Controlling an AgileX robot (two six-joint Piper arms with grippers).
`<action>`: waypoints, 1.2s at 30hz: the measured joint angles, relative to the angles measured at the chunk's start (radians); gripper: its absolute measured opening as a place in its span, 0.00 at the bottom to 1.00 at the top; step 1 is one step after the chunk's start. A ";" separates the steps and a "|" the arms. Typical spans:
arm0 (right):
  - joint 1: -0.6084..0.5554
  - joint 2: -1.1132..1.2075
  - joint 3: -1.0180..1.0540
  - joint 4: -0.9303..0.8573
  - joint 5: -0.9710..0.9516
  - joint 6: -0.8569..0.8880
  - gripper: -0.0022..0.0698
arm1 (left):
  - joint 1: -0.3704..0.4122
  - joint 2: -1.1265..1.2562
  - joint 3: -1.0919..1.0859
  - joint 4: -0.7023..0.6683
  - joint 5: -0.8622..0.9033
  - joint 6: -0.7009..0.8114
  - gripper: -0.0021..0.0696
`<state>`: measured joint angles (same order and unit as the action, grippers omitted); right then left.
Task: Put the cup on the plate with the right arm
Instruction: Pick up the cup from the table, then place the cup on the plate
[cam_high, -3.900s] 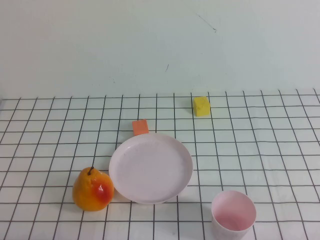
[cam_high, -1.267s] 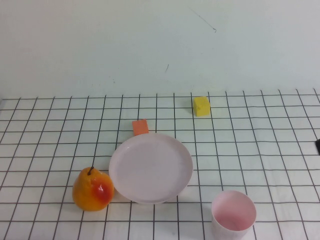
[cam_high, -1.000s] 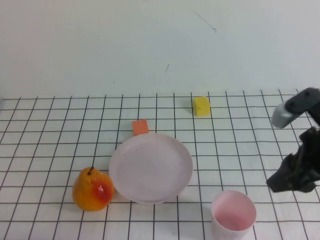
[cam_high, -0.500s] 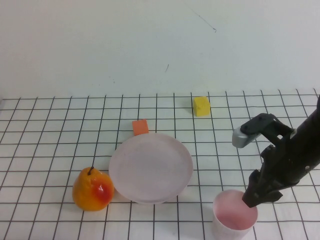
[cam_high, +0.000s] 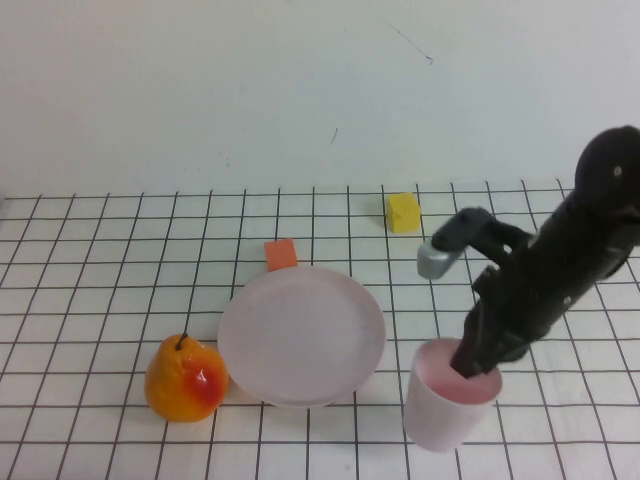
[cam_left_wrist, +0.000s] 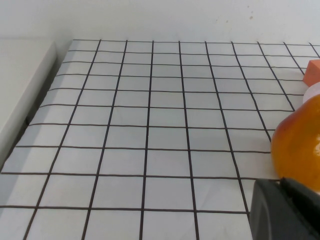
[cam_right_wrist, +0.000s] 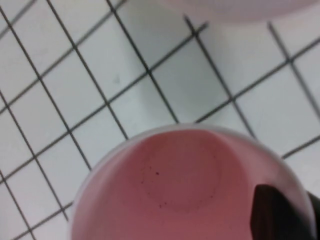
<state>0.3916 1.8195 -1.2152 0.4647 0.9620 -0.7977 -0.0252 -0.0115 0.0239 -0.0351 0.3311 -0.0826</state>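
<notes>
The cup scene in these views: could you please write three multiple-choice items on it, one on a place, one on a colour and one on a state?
1. Where is the cup?
A. on the plate
B. above the table, to the robot's right of the plate
C. beside the yellow block

2. What colour is the small block touching the plate's far rim?
A. orange
B. green
C. blue

3. What is the right gripper doing?
A. resting on the pear
B. hanging over the yellow block
C. carrying the cup by its rim

Answers:
1 B: the high view shows the cup held above the grid cloth, apart from the plate.
2 A: the orange block sits at that rim; the yellow block lies farther back.
3 C: a dark finger shows inside the cup's rim.

The left gripper is parked by the pear.
</notes>
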 joint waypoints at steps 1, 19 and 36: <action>0.007 0.000 -0.041 0.000 0.011 -0.002 0.06 | 0.000 0.000 0.000 0.000 0.000 0.000 0.02; 0.175 0.366 -0.689 -0.190 0.006 0.160 0.06 | 0.000 0.000 0.000 0.000 0.000 0.000 0.02; 0.179 0.455 -0.780 -0.190 0.029 0.210 0.45 | 0.000 0.000 0.000 0.000 0.000 0.000 0.02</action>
<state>0.5703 2.2748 -1.9947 0.2747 0.9914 -0.5882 -0.0252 -0.0115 0.0239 -0.0351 0.3311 -0.0826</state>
